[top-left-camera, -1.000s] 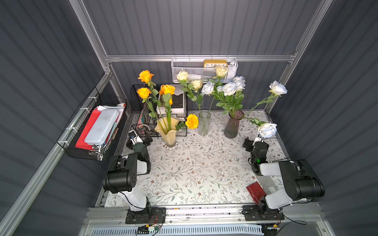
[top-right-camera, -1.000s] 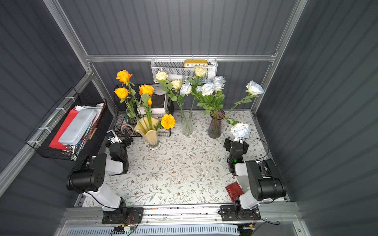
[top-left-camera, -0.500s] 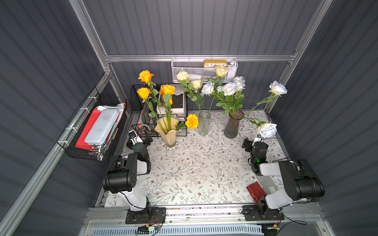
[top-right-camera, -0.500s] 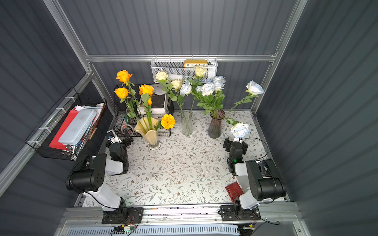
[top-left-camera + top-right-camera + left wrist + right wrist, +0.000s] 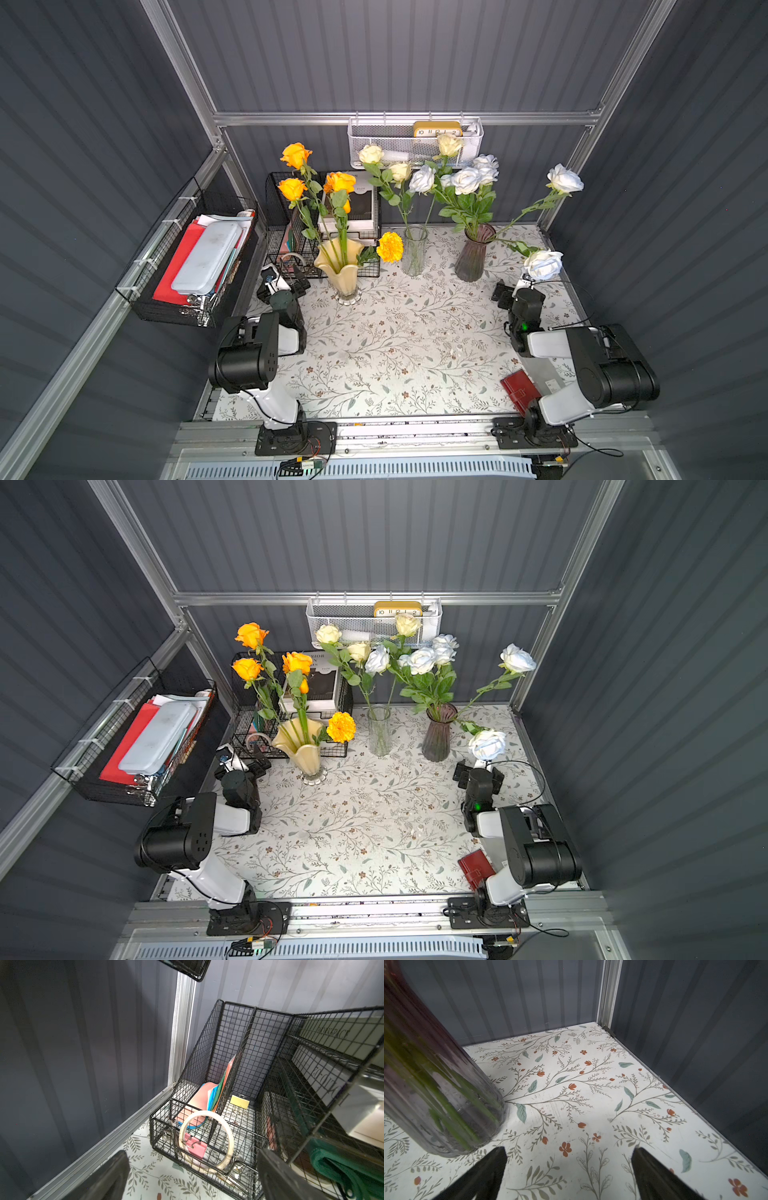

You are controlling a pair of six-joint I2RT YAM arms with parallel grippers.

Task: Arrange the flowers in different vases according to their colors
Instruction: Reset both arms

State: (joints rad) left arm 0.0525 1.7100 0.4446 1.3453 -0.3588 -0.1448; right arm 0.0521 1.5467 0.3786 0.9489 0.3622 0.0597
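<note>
The orange flowers (image 5: 296, 154) fill the ruffled yellow vase (image 5: 343, 276), cream flowers (image 5: 370, 154) the clear vase (image 5: 414, 254), white flowers (image 5: 466, 181) the purple vase (image 5: 471, 259); left hand (image 5: 192, 1169) and right hand (image 5: 570, 1152) spread, empty

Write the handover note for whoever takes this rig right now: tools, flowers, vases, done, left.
Left tool: open, empty, facing the black wire rack.
Right tool: open, empty, low beside the purple vase.
Orange flowers stand in the yellow vase, cream roses in the clear vase, white roses in the purple vase; one white rose droops close above the right tool.
Done: sorting by colour looks complete; no loose stem shows on the tablecloth.
Left: seemingly nothing; mind that drooping rose when moving the right tool.
</note>
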